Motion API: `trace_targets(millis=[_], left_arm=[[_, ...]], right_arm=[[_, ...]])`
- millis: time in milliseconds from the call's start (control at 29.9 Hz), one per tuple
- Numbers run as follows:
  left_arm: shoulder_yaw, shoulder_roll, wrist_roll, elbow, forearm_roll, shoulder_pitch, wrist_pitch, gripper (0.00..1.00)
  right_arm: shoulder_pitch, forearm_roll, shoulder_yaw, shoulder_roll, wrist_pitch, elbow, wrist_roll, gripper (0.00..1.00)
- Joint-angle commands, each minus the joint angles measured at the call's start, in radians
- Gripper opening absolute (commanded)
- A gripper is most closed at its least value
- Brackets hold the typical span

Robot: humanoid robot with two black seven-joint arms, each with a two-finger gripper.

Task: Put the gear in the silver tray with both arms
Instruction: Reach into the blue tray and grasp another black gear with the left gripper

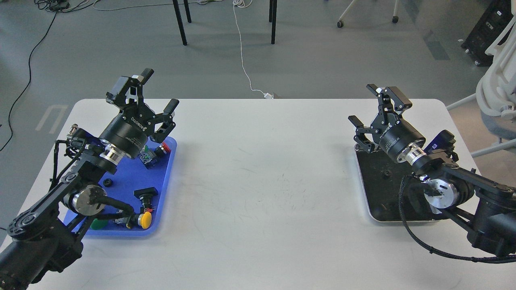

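While both arms hover above the white worktop (pixel 258 181), the left tool (pixel 151 94) and right tool (pixel 373 104) each stand with fingers spread wide, holding and touching nothing. The silver tray (pixel 369 201) lies flat at the worktop's right side under the right arm, its long axis running away from the robot, a small dark gear (pixel 386 175) on its bottom. A blue tray (pixel 167 181) of parts sits at the left; grey floor, cables and chair legs lie beyond.

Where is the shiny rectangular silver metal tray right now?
In the head view, the shiny rectangular silver metal tray sits on the white table's right side, near the right edge, beneath the open right gripper and far across from the blue plastic tray.
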Motion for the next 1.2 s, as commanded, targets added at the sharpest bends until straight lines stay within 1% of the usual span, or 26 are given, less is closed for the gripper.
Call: trace_targets(millis=[0, 100, 201, 301, 401, 668, 769, 836, 969, 1070, 1170], left_arm=[[0.001, 0.024, -0.006, -0.001, 0.129, -0.008, -0.004, 0.98], [0.009, 0.040, -0.009, -0.035, 0.213, -0.014, -0.005, 0.98], [0.035, 0.089, -0.020, -0.087, 0.339, -0.015, -0.005, 0.98], [0.104, 0.141, -0.066, -0.130, 0.511, -0.043, -0.005, 0.98], [0.196, 0.213, -0.116, -0.139, 0.693, -0.098, -0.005, 0.98], [0.426, 0.467, -0.119, -0.139, 1.057, -0.276, -0.004, 0.98], [0.510, 0.572, -0.119, -0.133, 1.192, -0.314, 0.001, 0.98], [0.547, 0.622, -0.119, -0.124, 1.264, -0.319, 0.007, 0.98], [0.576, 0.643, -0.119, -0.081, 1.349, -0.313, 0.012, 0.96], [0.602, 0.631, -0.119, -0.006, 1.387, -0.312, 0.045, 0.96], [0.647, 0.594, -0.119, 0.038, 1.389, -0.318, 0.072, 0.94]], right_arm=[[-0.001, 0.002, 0.004, 0.000, 0.000, 0.000, 0.000, 0.97], [-0.004, 0.002, 0.033, 0.002, -0.002, 0.000, 0.000, 0.97], [-0.013, 0.002, 0.040, 0.011, 0.000, -0.001, 0.000, 0.97], [-0.022, 0.002, 0.040, 0.015, 0.001, -0.005, 0.000, 0.97], [-0.035, 0.002, 0.040, 0.020, 0.001, -0.002, 0.000, 0.97], [-0.044, 0.002, 0.042, 0.018, 0.001, 0.000, 0.000, 0.97], [-0.047, 0.002, 0.042, 0.018, 0.001, 0.000, 0.000, 0.97], [-0.053, 0.002, 0.042, 0.018, 0.001, 0.002, 0.000, 0.97], [-0.056, 0.002, 0.042, 0.020, 0.001, 0.002, 0.000, 0.97], [-0.055, 0.002, 0.042, 0.020, 0.001, 0.002, 0.000, 0.97], [-0.056, 0.002, 0.042, 0.020, 0.001, 0.003, 0.000, 0.97]])
